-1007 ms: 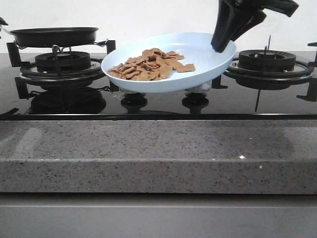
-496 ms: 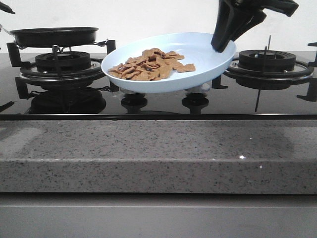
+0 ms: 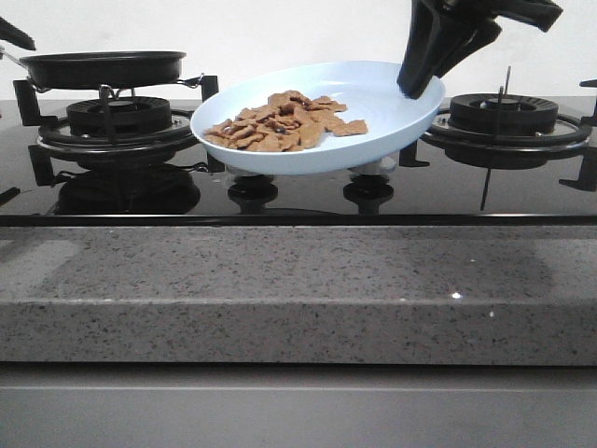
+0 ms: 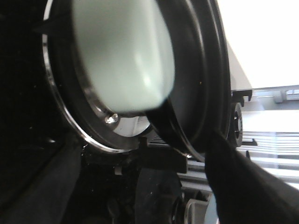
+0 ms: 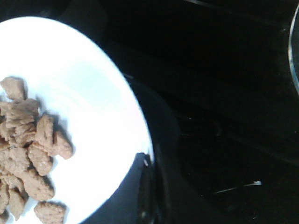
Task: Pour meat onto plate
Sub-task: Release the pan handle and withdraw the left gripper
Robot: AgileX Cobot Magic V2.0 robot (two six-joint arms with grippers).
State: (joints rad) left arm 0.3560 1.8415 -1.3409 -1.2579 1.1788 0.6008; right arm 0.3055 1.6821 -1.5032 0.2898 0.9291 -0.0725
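Observation:
The pale-blue plate point(image 3: 382, 98) hangs tilted above the middle of the stove, its left side lower. The meat point(image 3: 284, 121), a heap of small tan pieces, lies on the plate's lower left half. My right gripper point(image 3: 420, 82) is shut on the plate's right rim. In the right wrist view the plate point(image 5: 93, 102) and meat point(image 5: 28, 154) show, with my right gripper point(image 5: 148, 163) pinching the rim. My left gripper point(image 3: 13, 34) shows only as a black tip at the far left edge. In the left wrist view its fingers point(image 4: 238, 182) stand wide apart.
A black frying pan point(image 3: 103, 67) sits on the left burner point(image 3: 117, 121); it also fills the left wrist view point(image 4: 201, 70). The right burner point(image 3: 504, 117) is bare. Two stove knobs point(image 3: 252, 191) sit under the plate. A granite counter edge point(image 3: 298, 289) runs along the front.
The black tip of my left gripper at the far left edge has shifted slightly. The plate, the meat and the pan have not moved.

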